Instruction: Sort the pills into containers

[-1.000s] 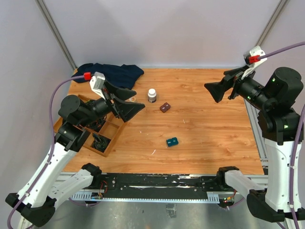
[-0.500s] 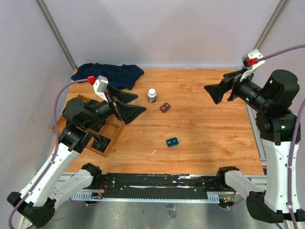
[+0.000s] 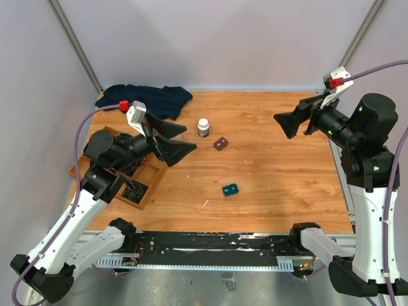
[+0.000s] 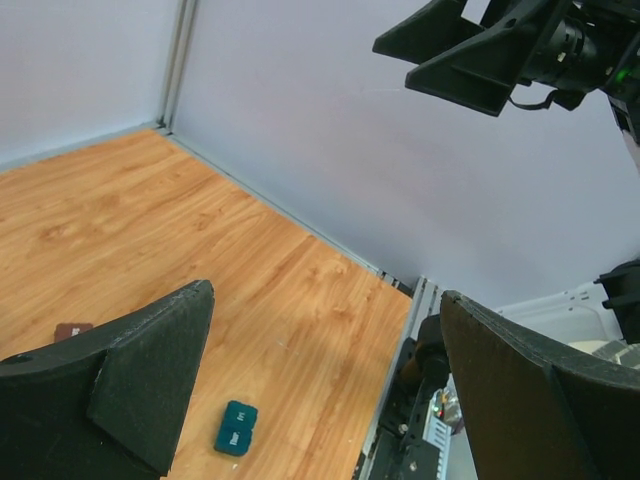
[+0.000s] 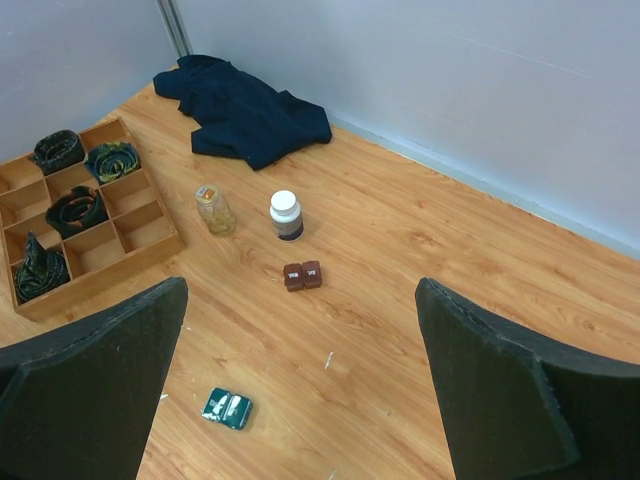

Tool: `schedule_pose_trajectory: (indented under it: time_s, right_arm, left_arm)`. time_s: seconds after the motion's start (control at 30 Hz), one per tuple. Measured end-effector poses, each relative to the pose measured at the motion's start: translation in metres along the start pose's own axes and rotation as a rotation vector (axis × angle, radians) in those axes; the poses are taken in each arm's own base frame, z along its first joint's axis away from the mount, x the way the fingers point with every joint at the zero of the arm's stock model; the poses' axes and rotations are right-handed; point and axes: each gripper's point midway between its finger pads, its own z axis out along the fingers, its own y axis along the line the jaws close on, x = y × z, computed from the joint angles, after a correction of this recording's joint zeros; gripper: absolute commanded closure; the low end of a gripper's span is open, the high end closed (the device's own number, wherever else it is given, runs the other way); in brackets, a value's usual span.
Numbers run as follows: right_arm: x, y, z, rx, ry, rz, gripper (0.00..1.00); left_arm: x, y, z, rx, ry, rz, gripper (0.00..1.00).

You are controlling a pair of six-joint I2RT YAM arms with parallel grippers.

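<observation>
A small teal case (image 3: 230,189) lies shut on the wooden table near the front middle; it also shows in the left wrist view (image 4: 236,427) and the right wrist view (image 5: 227,408). A similar dark brown case (image 3: 221,143) lies farther back. A white-capped pill bottle (image 3: 203,127) stands behind it, and a clear jar of yellowish pills (image 5: 214,209) stands to its left. My left gripper (image 3: 190,138) is open and empty, raised above the table left of the bottle. My right gripper (image 3: 282,125) is open and empty, raised high at the back right.
A wooden compartment tray (image 3: 153,175) with rolled dark items lies at the left edge, under my left arm. A dark blue cloth (image 3: 146,99) lies crumpled at the back left. Grey walls close the table at the back and sides.
My left arm has barely moved, jaws still open. My right arm has barely moved. The cases and bottles lie as before.
</observation>
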Motion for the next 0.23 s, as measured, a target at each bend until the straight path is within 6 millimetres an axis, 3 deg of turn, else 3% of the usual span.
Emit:
schedule_pose_trajectory:
  time_s: [0.23]
  right_arm:
    - [0.0007,-0.0014,0.0005,0.005,-0.007,-0.004,0.02]
  left_arm:
    - [0.0054,0.0015,0.0027,0.022,0.001,0.007,0.01]
